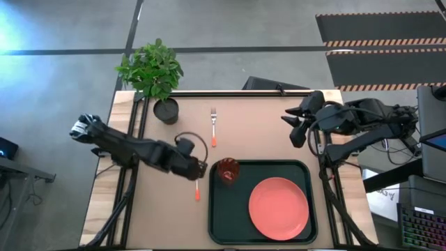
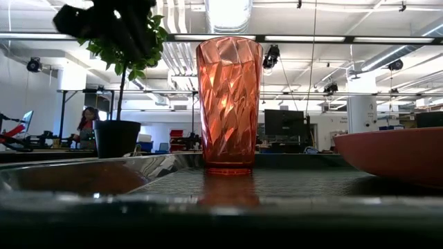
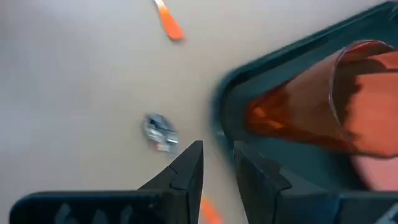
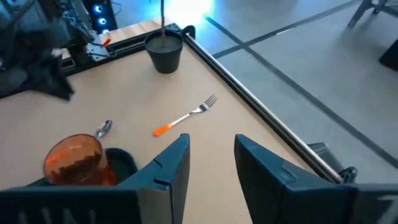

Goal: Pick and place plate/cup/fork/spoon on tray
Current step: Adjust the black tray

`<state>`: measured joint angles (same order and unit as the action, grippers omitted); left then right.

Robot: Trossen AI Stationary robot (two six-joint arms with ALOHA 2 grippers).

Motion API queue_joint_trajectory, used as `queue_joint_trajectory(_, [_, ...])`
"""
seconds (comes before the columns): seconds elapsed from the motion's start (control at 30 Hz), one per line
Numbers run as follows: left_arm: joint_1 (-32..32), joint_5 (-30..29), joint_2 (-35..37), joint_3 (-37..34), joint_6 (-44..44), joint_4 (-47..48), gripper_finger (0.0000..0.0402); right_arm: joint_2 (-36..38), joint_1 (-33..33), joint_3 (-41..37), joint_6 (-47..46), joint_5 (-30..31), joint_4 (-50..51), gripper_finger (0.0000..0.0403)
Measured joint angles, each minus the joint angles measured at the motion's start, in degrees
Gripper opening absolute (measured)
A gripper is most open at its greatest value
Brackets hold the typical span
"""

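Note:
The dark tray (image 1: 223,223) lies at the table's near middle. The coral plate (image 1: 279,208) lies flat in it, and the red-brown cup (image 1: 228,171) stands upright in its far left corner. The fork (image 1: 213,125) lies on the table beyond the tray. The spoon lies just left of the tray; its orange handle (image 1: 197,192) and silver bowl (image 3: 160,132) show. My left gripper (image 3: 217,158) is over the spoon's middle, beside the tray's corner, narrowly open and empty. My right gripper (image 1: 293,129) waits open at the far right.
A potted plant (image 1: 165,108) stands at the table's far left, beyond the spoon and fork. Black rails run along the table's far edge (image 4: 249,81). The room behind holds desks, monitors and a person (image 2: 88,124).

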<state>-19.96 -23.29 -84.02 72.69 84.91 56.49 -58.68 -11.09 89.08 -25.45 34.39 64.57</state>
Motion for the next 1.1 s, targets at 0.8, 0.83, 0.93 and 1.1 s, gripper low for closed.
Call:
queue_joint_trajectory(0.8, [-3.7,15.5,-11.1,-5.6,15.5,-10.4,0.0072,-0.6,0.0,0.0,10.1,3.0,2.2,0.0118])
queue_joint_trajectory(0.83, [-3.5,15.5,-11.1,-5.7,15.5,-10.4,0.0072,-0.6,0.0,0.0,9.0,2.9,3.9,0.0118])
queue_joint_trajectory(0.93, [-3.4,15.5,-11.0,-6.5,16.8,-10.5,0.0072,-0.7,0.0,0.0,5.1,2.9,9.2,0.0118])
queue_joint_trajectory(1.1, [-3.0,15.5,-11.1,-6.5,16.8,-10.9,0.0072,-0.7,0.0,-0.2,2.8,2.9,11.5,0.0118])
